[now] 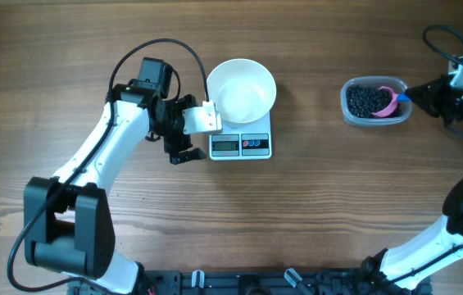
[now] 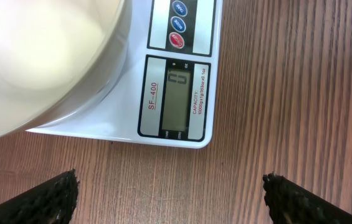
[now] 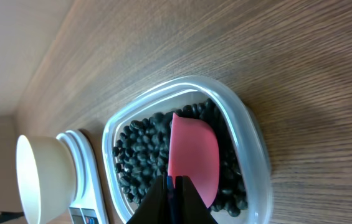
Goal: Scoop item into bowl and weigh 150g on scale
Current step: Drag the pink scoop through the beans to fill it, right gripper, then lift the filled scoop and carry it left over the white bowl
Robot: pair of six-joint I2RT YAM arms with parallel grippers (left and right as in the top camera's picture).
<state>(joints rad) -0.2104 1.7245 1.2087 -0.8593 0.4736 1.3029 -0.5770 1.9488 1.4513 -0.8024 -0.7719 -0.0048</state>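
Round black beans [image 3: 135,149] around smooth pink scoop [image 3: 191,152]

White bowl [image 1: 242,90]; white scale [image 1: 260,123] with grey display; black beans [image 1: 364,100]; pink scoop [image 1: 389,99]; brown wood-grained table [image 1: 338,205].

Brown wood-grain table [image 1: 338,213], even light, plain beige bg [image 3: 1,43] past table edge

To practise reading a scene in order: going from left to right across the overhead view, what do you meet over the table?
The left gripper → scale → plastic tub → right gripper.
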